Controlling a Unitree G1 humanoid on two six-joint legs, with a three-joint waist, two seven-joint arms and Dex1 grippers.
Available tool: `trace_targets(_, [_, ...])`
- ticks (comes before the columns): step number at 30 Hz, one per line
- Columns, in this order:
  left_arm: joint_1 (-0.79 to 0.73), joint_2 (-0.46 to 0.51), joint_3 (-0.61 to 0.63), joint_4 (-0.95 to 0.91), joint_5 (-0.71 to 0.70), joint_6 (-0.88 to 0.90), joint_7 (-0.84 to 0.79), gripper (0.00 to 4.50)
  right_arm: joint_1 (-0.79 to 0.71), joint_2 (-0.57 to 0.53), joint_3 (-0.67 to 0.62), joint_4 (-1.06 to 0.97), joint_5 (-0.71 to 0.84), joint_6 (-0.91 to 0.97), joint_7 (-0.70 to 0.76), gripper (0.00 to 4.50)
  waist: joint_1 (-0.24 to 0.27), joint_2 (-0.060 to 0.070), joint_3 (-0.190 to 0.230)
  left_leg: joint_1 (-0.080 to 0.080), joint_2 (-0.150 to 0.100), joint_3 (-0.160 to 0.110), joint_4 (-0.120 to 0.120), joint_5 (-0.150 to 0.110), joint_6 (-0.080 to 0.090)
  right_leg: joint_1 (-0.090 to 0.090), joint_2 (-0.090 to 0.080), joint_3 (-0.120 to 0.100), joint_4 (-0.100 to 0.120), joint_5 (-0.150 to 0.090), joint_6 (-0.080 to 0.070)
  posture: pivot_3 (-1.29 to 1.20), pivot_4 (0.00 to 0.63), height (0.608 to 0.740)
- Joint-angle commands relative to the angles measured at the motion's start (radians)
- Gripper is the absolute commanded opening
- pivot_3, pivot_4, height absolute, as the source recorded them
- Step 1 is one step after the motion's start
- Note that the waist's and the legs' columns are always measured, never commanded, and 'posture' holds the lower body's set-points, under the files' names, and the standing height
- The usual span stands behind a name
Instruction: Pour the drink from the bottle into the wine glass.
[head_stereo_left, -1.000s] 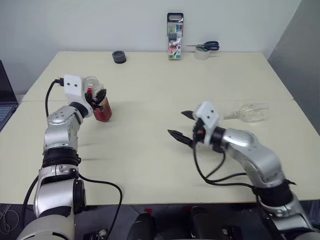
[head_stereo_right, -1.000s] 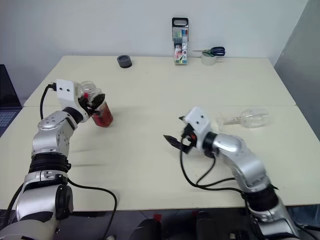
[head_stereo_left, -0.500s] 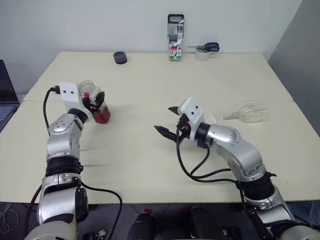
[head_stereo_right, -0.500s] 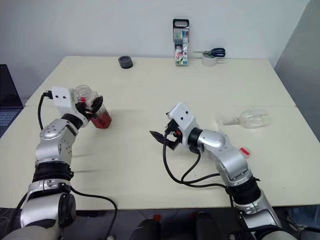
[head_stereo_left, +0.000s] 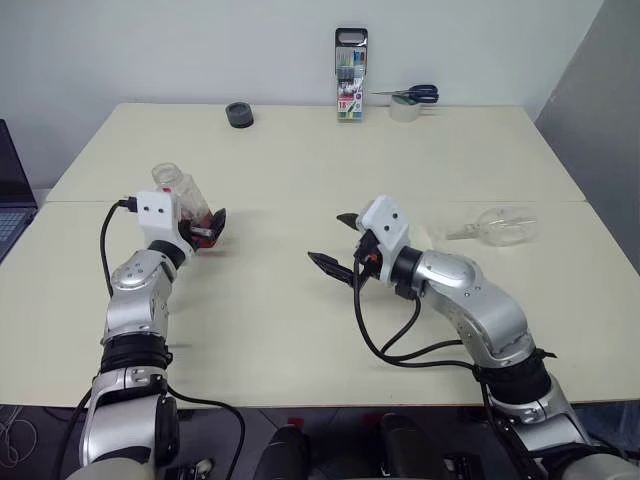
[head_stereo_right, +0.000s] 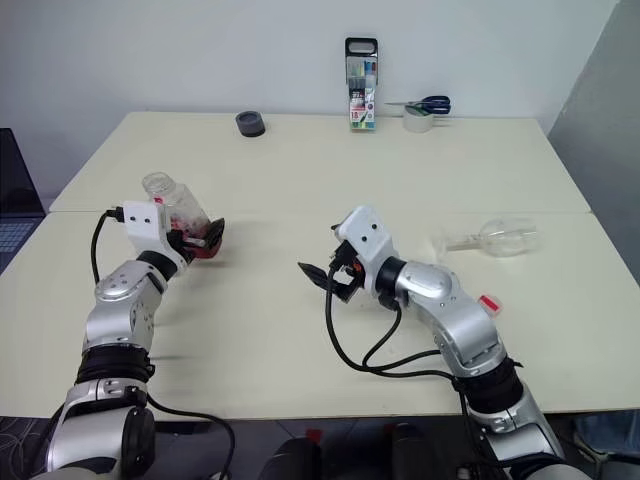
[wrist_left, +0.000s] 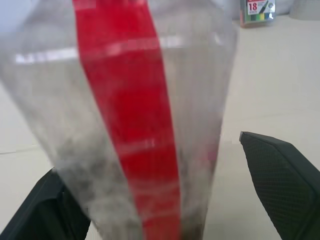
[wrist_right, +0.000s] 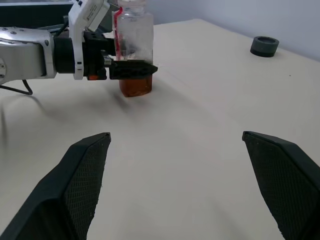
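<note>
The bottle (head_stereo_left: 176, 195) stands upright on the table (head_stereo_left: 300, 320) at the left, clear, with a red label strip and an uncovered neck. The amber-red drink (wrist_right: 135, 86) fills only its bottom. My left gripper (head_stereo_left: 208, 228) is open, one black finger on each side of the bottle's lower body; in the left wrist view one finger (wrist_left: 280, 170) stands clear of it. The wine glass (head_stereo_left: 503, 224) lies on its side at the right. My right gripper (head_stereo_left: 327, 237) hovers open and empty over the table's middle, pointing towards the bottle.
At the back edge stand a marker-pen case (head_stereo_left: 350, 75), a black ring (head_stereo_left: 238, 114), and scissors on a tape roll (head_stereo_left: 405, 100). A laptop (head_stereo_left: 8, 200) sits off the table's left. A small red thing (head_stereo_right: 488, 303) lies by my right arm.
My left gripper came down with the bottle, set it on the table and opened. The right gripper shifted left early on, then held still.
</note>
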Motion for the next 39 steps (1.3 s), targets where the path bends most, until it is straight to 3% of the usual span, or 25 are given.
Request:
trace_targets(1, [0.04, 0.002, -0.005, -0.052, 0.034, -0.075, 0.032, 4.48, 0.028, -0.025, -0.015, -0.049, -0.017, -0.048, 0.011, 4.5, 0.0, 0.0, 0.0, 0.0, 0.0, 0.0, 0.0, 0.0, 0.0, 0.0, 0.0, 0.0, 0.0, 0.0, 0.0, 0.0, 0.15, 0.74])
trace_targets(10, [0.294, 0.015, 0.04, -0.299, 0.079, -0.126, 0.137, 4.48, 0.252, -0.155, -0.13, -0.211, -0.013, -0.072, 0.005, 4.5, 0.007, 0.0, 0.0, 0.0, 0.002, -0.001, -0.001, -0.002, 0.003, 0.0, -0.001, 0.001, -0.001, 0.0, 0.0, 0.0, 0.15, 0.74])
trace_targets(13, [0.46, 0.04, 0.037, -0.49, 0.06, -0.121, 0.06, 4.48, 0.346, -0.144, -0.254, -0.294, 0.067, 0.033, -0.041, 4.5, 0.004, 0.0, 0.0, 0.0, 0.003, 0.0, -0.002, -0.002, 0.003, 0.001, -0.004, 0.003, -0.004, 0.0, 0.0, 0.0, 0.15, 0.74])
trace_targets(17, [0.512, 0.085, -0.039, -0.602, 0.003, -0.085, -0.116, 4.48, 0.407, -0.083, -0.417, -0.353, 0.164, 0.17, -0.135, 4.5, 0.025, 0.0, 0.0, 0.001, 0.003, 0.001, -0.002, -0.002, 0.004, 0.003, -0.004, 0.0, -0.004, 0.0, 0.0, 0.0, 0.15, 0.74])
trace_targets(21, [0.364, 0.137, -0.158, -0.607, -0.092, 0.036, -0.356, 4.48, 0.393, 0.032, -0.614, -0.365, 0.356, 0.362, -0.249, 4.5, 0.037, 0.002, 0.001, 0.007, 0.001, -0.001, -0.002, -0.002, 0.004, 0.013, 0.001, -0.004, -0.007, 0.001, 0.0, 0.0, 0.15, 0.74])
trace_targets(29, [0.004, 0.174, -0.323, -0.416, -0.129, 0.067, -0.757, 4.48, 0.118, 0.302, -0.976, -0.19, 0.578, 0.507, -0.69, 4.5, 0.005, 0.004, 0.002, 0.016, 0.003, 0.005, -0.007, -0.002, 0.004, 0.017, 0.005, 0.002, -0.007, 0.001, -0.002, 0.0, 0.15, 0.74])
trace_targets(39, [-0.189, 0.112, -0.396, -0.309, -0.115, 0.033, -0.929, 4.48, -0.066, 0.345, -1.059, 0.06, 0.677, 0.425, -0.929, 4.5, -0.009, 0.005, 0.002, 0.018, 0.002, 0.006, -0.018, -0.002, 0.004, 0.014, 0.004, 0.004, -0.008, -0.001, -0.006, 0.0, 0.15, 0.74])
